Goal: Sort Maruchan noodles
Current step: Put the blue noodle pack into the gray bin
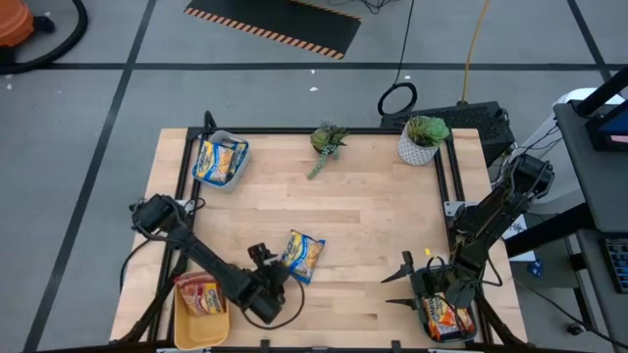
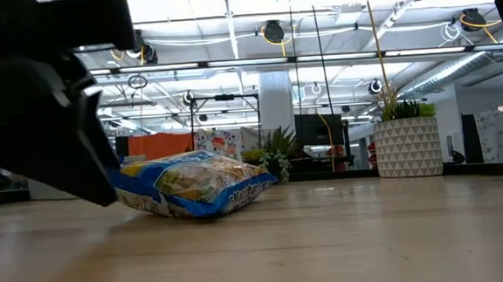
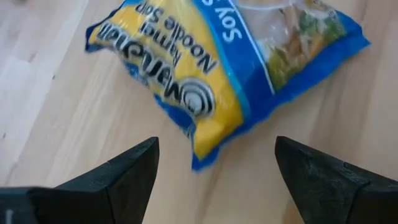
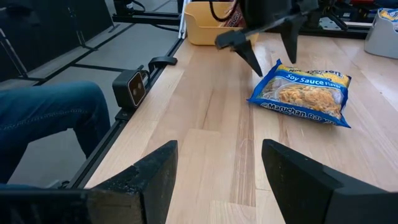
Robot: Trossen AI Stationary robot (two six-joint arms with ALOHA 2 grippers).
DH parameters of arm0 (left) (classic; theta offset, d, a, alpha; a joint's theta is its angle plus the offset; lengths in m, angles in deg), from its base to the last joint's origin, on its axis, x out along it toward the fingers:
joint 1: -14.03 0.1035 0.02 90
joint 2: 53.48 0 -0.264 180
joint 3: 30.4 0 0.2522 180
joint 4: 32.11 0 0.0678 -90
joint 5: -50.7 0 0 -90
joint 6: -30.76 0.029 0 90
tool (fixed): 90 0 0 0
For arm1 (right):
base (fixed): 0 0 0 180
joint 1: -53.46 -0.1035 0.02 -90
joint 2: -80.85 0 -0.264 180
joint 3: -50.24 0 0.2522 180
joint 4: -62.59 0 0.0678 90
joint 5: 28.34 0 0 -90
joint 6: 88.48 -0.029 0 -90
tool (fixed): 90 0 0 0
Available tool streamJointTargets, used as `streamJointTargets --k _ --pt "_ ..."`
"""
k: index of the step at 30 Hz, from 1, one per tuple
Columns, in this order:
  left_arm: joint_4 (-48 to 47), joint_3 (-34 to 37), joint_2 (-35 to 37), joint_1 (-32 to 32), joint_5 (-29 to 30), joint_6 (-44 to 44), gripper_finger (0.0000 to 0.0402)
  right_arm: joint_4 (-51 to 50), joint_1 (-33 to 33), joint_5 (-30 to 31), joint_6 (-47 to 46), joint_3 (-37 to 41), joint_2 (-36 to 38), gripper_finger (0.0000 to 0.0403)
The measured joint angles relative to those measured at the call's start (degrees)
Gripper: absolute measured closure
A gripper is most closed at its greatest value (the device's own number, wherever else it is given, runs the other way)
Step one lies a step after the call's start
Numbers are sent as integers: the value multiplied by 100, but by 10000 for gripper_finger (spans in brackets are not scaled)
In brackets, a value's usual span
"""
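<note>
One blue-and-yellow Maruchan packet [image 1: 302, 255] lies flat on the wooden table, near the middle of its near half. It also shows in the low view [image 2: 193, 185] and the left wrist view [image 3: 230, 68]. My left gripper [image 1: 273, 267] is open just to the packet's left, with its fingers [image 3: 130, 168] standing on either side of the packet's nearest corner, apart from it. My right gripper [image 1: 391, 286] is open and holds nothing, near the table's right near corner. From there its wrist camera looks across at the packet [image 4: 305, 93]. Other packets lie in three bins.
A grey bin [image 1: 235, 167] at the far left holds a blue-and-yellow packet. A yellow bin [image 1: 186, 328] at the near left holds a red one. A bin [image 1: 430, 328] at the near right holds an orange one. Two plants, one potted, are along the far edge. A person's leg [image 4: 43, 118] is beside the table.
</note>
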Motion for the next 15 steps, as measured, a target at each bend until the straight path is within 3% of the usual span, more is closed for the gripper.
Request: streamJointTargets --k 7,15 --pt "1054 530 27 308 -19 638 93 0 0 0 0 0 0 177" --pt "1336 669 19 440 3 518 199 -2 0 -7 15 -1 0 177"
